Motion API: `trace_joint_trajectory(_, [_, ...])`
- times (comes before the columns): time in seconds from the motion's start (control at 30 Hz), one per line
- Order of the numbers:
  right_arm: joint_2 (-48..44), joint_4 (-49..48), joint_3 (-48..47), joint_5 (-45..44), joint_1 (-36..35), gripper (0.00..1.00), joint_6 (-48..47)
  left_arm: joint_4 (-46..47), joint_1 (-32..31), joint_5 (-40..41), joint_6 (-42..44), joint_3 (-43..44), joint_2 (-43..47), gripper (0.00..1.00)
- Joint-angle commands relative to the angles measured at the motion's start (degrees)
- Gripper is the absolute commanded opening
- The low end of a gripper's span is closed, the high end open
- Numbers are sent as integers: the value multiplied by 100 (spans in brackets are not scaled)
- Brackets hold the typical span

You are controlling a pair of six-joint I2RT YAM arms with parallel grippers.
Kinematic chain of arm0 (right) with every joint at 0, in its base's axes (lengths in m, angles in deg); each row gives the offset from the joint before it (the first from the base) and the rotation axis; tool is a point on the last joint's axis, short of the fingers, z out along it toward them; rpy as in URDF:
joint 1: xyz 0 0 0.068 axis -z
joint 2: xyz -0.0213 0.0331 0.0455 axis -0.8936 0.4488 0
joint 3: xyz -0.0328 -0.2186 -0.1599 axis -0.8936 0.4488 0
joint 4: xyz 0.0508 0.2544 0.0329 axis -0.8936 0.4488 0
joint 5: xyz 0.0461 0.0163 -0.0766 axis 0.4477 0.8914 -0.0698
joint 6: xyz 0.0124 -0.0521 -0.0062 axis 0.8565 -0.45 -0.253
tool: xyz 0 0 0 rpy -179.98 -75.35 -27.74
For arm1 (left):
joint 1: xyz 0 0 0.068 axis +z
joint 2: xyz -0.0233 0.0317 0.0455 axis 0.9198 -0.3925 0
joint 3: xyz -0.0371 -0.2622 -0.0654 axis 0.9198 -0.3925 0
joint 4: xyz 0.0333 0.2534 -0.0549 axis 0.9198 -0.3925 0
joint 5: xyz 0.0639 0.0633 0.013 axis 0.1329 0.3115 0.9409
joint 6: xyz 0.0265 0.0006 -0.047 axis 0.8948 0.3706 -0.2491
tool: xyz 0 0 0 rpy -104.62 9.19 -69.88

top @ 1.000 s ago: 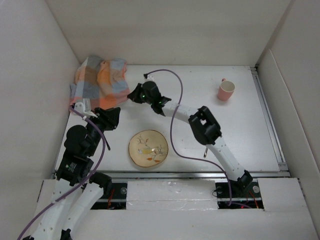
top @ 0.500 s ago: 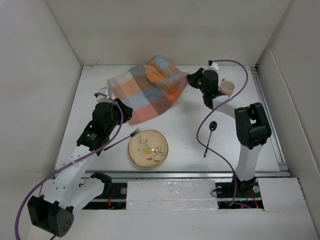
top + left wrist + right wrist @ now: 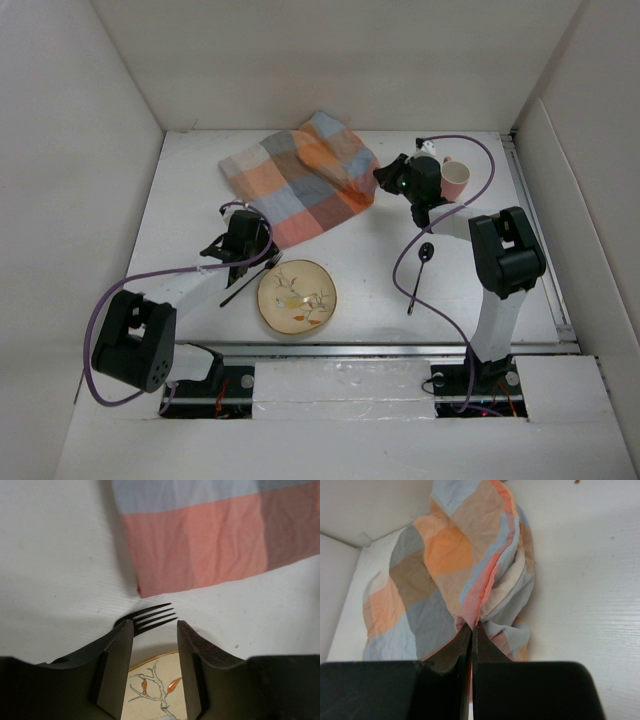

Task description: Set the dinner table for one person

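at the near edge of the dinner table [image 3: 185, 190], roughly midway between the two arm bases, a painted plate [image 3: 297, 297] lies flat on the white top. just to its left a dark fork [image 3: 247, 284] lies on a slant, tines toward the far side, close beside the plate's rim. the left gripper [image 3: 250, 250] hangs low over the tine end; in the left wrist view its jaws stand apart with nothing between them, and the fork tines [image 3: 150, 617] show just past the fingertips.

to the right of the plate, and apart from it, a dark spoon [image 3: 420, 268] lies on the table with its bowl pointing away.

farther back, the orange-blue checked cloth [image 3: 300, 185] lies partly opened across the middle of the table, smoother on its left and bunched toward its right edge. the right gripper [image 3: 383, 180] is at that bunched edge, and the right wrist view shows its jaws pressed together on a raised fold of the cloth [image 3: 445, 570].

at the far right a pink cup [image 3: 455, 178] stands upright, just beyond the right wrist.

as a judgement, the setting is partway done: plate, fork and spoon are roughly grouped up front, while the cloth is not laid flat and the cup sits well away from the plate.
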Motion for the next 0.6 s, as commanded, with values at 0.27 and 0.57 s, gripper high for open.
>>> trace_joint_trajectory(0.27, [-557,-735,445,460,100,0,-108,960,94,1111,-582,613,-1524,48])
trace_joint_trajectory(0.57, [-829,-1016,946,627,293,0,155,531,508,901,-311,2870,-3420,0])
